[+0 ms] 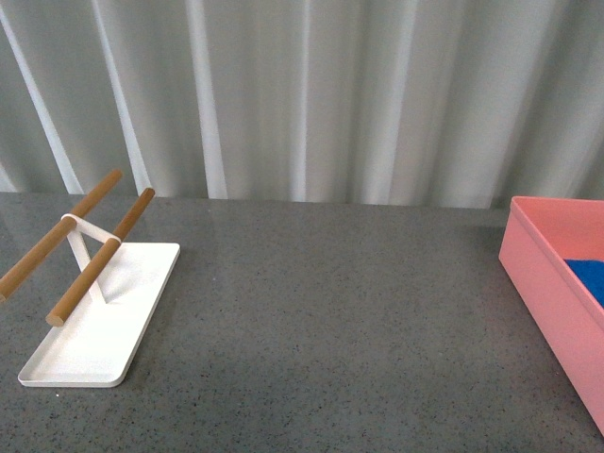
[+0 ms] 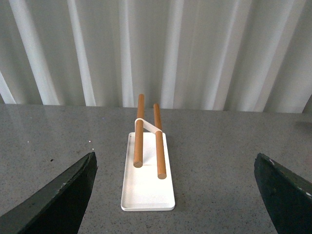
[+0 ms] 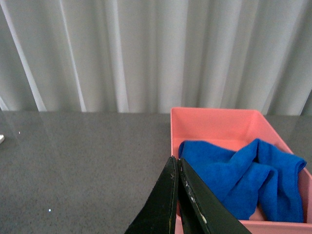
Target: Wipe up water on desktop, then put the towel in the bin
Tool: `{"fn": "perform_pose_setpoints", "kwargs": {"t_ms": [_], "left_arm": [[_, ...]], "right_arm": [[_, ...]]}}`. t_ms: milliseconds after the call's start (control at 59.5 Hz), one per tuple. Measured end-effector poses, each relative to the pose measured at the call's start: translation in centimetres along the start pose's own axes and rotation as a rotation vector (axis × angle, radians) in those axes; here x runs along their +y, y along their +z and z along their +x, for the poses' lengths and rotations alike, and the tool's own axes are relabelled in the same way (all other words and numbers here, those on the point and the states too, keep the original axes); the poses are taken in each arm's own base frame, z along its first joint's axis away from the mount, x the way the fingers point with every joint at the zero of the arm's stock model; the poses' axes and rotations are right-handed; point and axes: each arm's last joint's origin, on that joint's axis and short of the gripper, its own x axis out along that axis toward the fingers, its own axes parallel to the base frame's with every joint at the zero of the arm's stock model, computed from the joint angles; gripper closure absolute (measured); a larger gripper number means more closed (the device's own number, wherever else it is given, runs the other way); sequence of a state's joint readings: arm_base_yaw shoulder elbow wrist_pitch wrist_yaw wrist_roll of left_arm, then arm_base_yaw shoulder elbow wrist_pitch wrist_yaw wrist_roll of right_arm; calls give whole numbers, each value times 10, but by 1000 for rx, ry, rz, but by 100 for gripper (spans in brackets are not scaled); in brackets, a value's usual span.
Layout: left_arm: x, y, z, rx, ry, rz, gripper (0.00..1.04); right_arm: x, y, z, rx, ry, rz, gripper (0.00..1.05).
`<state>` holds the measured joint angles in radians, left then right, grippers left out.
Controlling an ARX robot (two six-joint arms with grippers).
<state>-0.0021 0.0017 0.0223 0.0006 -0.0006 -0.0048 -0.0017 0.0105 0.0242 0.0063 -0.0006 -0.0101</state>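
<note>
With the right hand [image 3: 176, 195] pressed closed and empty and the left hand [image 2: 175, 195] spread wide, the crumpled blue microfibre towel [image 3: 253, 178] is seen lying inside the salmon-pink rectangular plastic bin [image 1: 552, 283] at three o'clock on the speckled dark grey desk [image 1: 321, 330]; unwiped water could be left unnoticed.

bin [image 1: 557, 283] cropped at edge, towel [image 1: 587, 276] mostly hidden

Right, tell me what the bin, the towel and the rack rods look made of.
Bin: likely plastic, smooth salmon-pink walls with a matte sheen.
Towel: seemingly microfibre cloth, fluffy bright blue folds.
Rods: apparently wood, brown with a matte finish, on a smooth white tray.
</note>
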Motion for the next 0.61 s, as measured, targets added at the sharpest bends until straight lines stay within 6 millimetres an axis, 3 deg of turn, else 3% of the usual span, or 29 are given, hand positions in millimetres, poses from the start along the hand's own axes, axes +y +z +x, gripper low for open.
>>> {"fn": "perform_pose_setpoints", "kwargs": {"t_ms": [269,420,606], "left_arm": [[0,0,0,-1,0,0,7],[0,0,0,-1,0,0,7],[0,0,0,0,0,0,7]], "right_arm": [[0,0,0,-2,0,0,98],[0,0,0,-2,0,0,62],[0,0,0,-2,0,0,27]]}}
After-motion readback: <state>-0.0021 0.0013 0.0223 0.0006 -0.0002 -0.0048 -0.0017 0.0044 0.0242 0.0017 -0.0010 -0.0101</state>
